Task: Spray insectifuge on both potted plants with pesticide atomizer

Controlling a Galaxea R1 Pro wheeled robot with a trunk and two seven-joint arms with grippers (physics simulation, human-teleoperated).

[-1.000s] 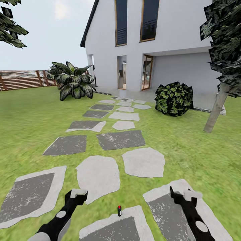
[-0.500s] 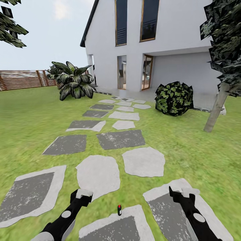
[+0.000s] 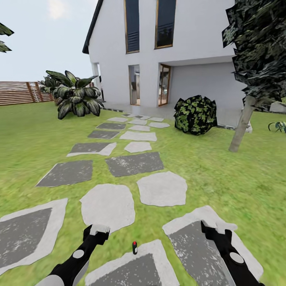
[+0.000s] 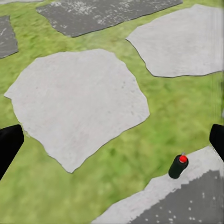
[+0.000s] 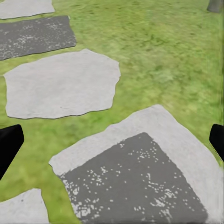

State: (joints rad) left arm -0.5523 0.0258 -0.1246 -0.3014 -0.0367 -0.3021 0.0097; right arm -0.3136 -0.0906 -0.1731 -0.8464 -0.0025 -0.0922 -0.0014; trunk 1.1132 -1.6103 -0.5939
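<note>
A small slim dark bottle with a red top (image 3: 134, 247) stands upright at the edge of a paving stone, low in the head view between my two arms. It also shows in the left wrist view as the dark bottle (image 4: 178, 166). I cannot tell whether it is the pesticide atomizer. My left gripper (image 3: 97, 232) hangs open just left of it, apart from it, fingers wide (image 4: 112, 140). My right gripper (image 3: 217, 229) is open over a grey stone (image 5: 135, 177), empty (image 5: 112, 140). The potted plants are out of view.
A path of stepping stones (image 3: 134, 163) runs across the lawn to a white house (image 3: 167, 51). A broad-leaved bush (image 3: 73, 97) and wooden fence (image 3: 18, 92) lie at the left, a round shrub (image 3: 195, 115) and tree trunk (image 3: 240, 126) at the right.
The whole view has shifted left, so the camera has turned right. The left gripper edged slightly inward a second ago. Both grippers stay open and the bottle stands where it was.
</note>
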